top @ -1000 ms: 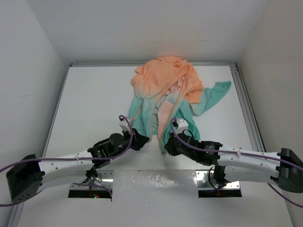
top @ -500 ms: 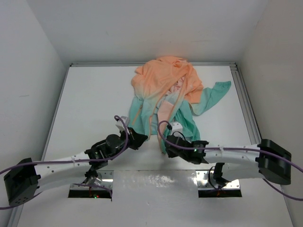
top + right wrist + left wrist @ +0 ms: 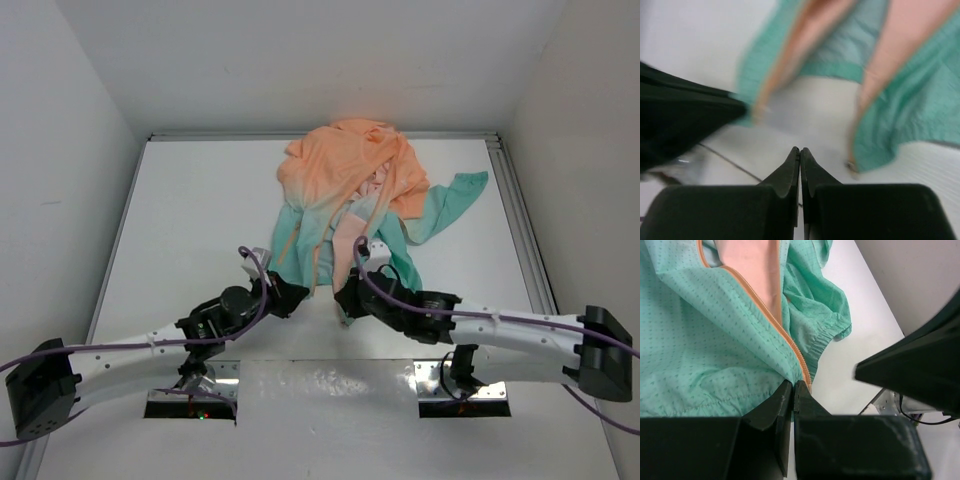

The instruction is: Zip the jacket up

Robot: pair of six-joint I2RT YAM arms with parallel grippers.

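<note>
The jacket (image 3: 350,190) lies crumpled at the far middle of the table, peach at the far end and teal toward me, with pink lining showing. My left gripper (image 3: 296,296) is shut on the teal bottom corner beside the orange zipper (image 3: 771,315), and the fabric (image 3: 715,355) enters the jaws (image 3: 793,386). My right gripper (image 3: 346,298) is shut and empty well above the table, close to the left one. In the blurred right wrist view its tips (image 3: 800,151) stand short of the other teal front edge (image 3: 900,125).
The white table (image 3: 190,220) has a raised metal rim on the right (image 3: 520,230) and grey walls around it. A teal sleeve (image 3: 455,195) stretches to the right. Two openings with metal plates (image 3: 190,390) sit at the near edge by the arm bases.
The right arm has swung and its gripper has moved slightly left and farther in, toward the jacket's hem. The left gripper has shifted a little left, still holding the corner.
</note>
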